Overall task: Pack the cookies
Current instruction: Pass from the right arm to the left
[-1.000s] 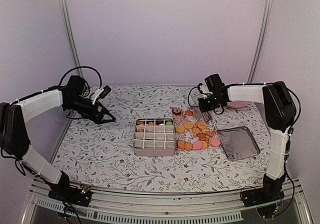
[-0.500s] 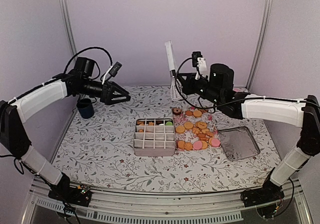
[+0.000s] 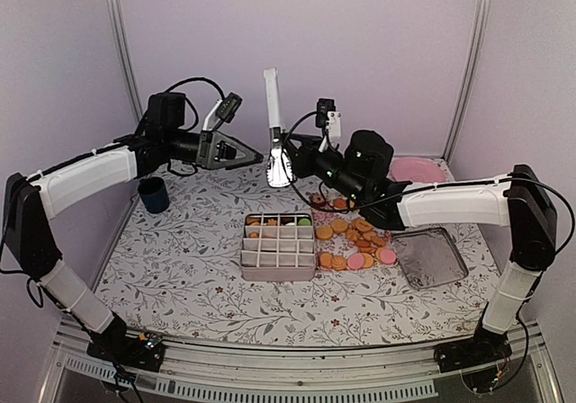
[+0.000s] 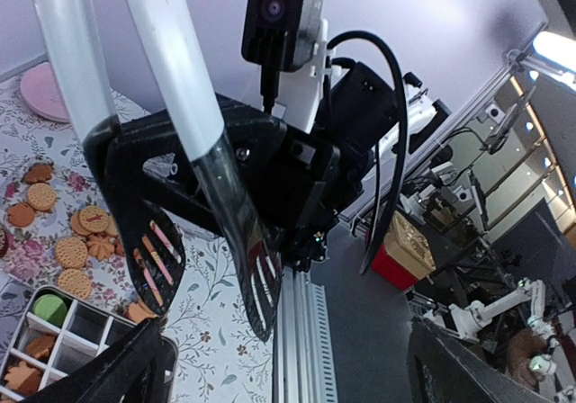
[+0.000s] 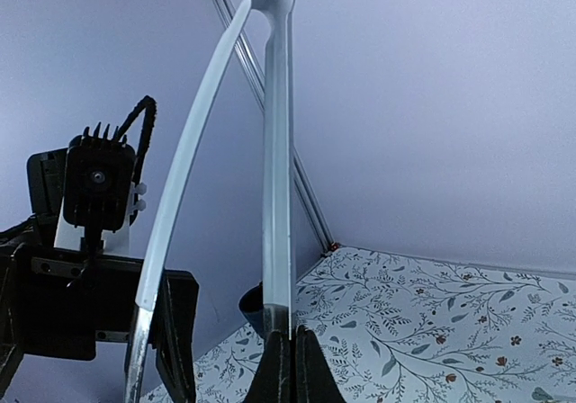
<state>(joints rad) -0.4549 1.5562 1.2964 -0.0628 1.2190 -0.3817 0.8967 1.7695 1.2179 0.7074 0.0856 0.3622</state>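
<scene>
table (image 3: 193,282): divided tin (image 3: 277,275), loose cookies (image 3: 353,241), metal tray (image 3: 430,257), pink plate (image 3: 418,167), cup (image 3: 153,194)

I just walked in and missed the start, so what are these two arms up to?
The right claw is shut on a pair of white-handled tongs, holding them upright in the air above the back of the table. The left claw is open and points at the tongs from the left, not gripping them. It looks like a handover, though that is a guess. Most cookies lie loose right of the divided tin, which holds a few in its back row.
</scene>
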